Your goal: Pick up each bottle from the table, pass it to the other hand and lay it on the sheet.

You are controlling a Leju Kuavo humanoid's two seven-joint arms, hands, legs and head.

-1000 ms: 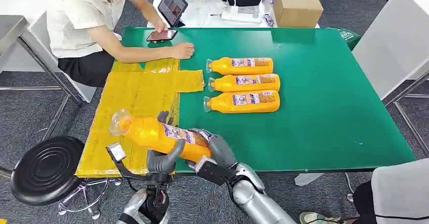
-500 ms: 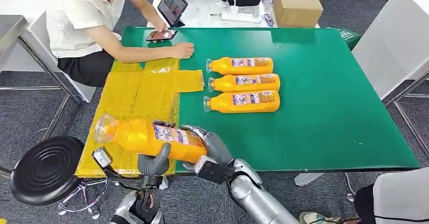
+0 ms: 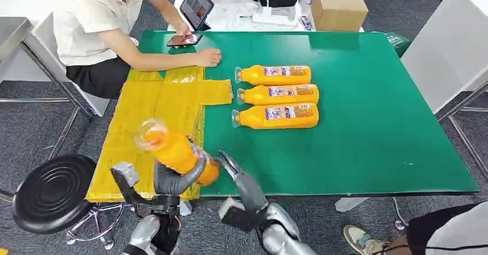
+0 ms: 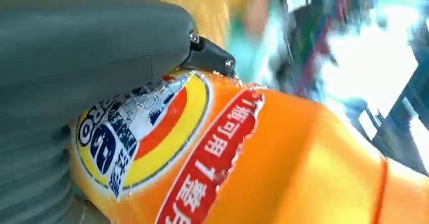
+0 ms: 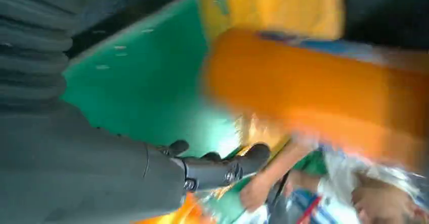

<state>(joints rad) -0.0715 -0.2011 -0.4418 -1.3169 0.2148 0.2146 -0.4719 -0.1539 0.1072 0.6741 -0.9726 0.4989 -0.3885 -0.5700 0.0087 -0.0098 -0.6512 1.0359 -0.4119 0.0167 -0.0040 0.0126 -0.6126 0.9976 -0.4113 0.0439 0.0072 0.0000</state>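
Over the yellow sheet (image 3: pixel 144 117), left hand (image 3: pixel 175 179) grips the orange bottle (image 3: pixel 172 149).

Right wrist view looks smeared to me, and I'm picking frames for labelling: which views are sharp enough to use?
Head view: sharp, even light; only the held bottle in the left hand is slightly soft. Left wrist view: the bottle's label is readable up close, background streaked with blown-out glare. Right wrist view: heavy motion blur; bottle, green table and right hand all smeared.
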